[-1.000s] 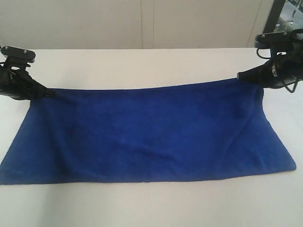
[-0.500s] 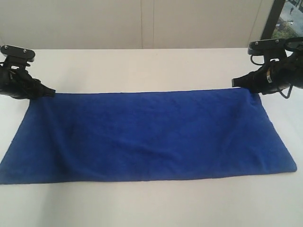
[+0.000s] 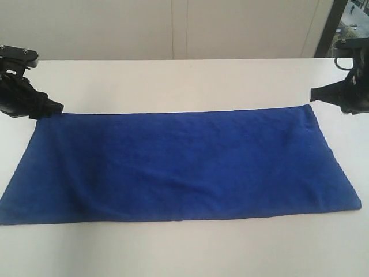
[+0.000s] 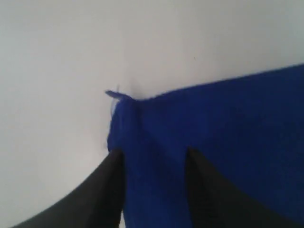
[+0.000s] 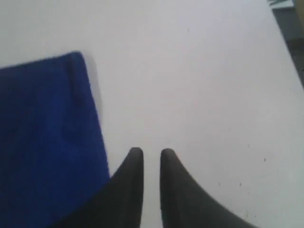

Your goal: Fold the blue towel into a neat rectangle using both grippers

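The blue towel (image 3: 179, 164) lies flat on the bench (image 3: 173, 81), seemingly laid out for another fold. The left pincer (image 4: 153, 153) gapes over one corner; the right pincer (image 5: 148, 153), barely parted, holds nothing.

Desk (image 3: 173, 81) is carrying the towel (image 3: 179, 164), which is lying flat and spread out, its long edges running side to side.
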### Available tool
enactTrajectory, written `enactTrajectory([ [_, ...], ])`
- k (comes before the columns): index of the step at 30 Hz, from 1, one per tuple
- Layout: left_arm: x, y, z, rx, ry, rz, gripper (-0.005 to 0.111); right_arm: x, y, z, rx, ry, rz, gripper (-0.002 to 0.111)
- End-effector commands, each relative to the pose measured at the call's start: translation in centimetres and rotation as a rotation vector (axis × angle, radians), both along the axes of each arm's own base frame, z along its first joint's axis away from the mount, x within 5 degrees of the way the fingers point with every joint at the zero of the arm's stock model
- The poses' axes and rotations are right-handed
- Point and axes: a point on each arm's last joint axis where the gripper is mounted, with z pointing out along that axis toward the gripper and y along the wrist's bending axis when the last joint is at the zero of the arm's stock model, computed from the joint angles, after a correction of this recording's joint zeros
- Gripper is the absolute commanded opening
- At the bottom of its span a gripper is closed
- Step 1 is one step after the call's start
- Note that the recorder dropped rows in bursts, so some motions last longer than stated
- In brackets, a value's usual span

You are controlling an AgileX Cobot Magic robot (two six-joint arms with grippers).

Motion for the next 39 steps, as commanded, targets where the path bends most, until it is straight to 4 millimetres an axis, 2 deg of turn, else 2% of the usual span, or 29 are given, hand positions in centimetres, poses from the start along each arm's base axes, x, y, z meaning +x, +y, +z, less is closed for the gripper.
enactTrajectory([
  [1,-1.9,-0.4,-0.3,-0.038,0.201,-0.032,0.021,-1.5,0.8,-1.1,0.083,0.212,0.094,0.000],
  [4,-2.9,-0.6,-0.7,-0.053,0.312,-0.053,0.000,-2.2,1.0,-2.3,0.102,0.332,0.108,0.000],
  [10,-3.4,-0.7,-0.9,-0.065,0.378,-0.066,0.000,-2.4,1.5,-4.6,0.165,0.436,0.133,0.000],
  [20,-3.5,-0.7,-0.9,-0.069,0.388,-0.066,0.000,-2.9,1.4,-7.7,0.152,0.588,0.123,0.000],
  [31,-3.5,-0.7,-0.9,-0.069,0.388,-0.066,0.000,-3.6,0.5,-7.6,0.066,0.666,0.076,0.000],
  [39,-3.5,-0.8,-0.9,-0.077,0.388,-0.062,0.000,-3.2,0.6,-7.5,0.083,0.621,0.078,0.000],
])
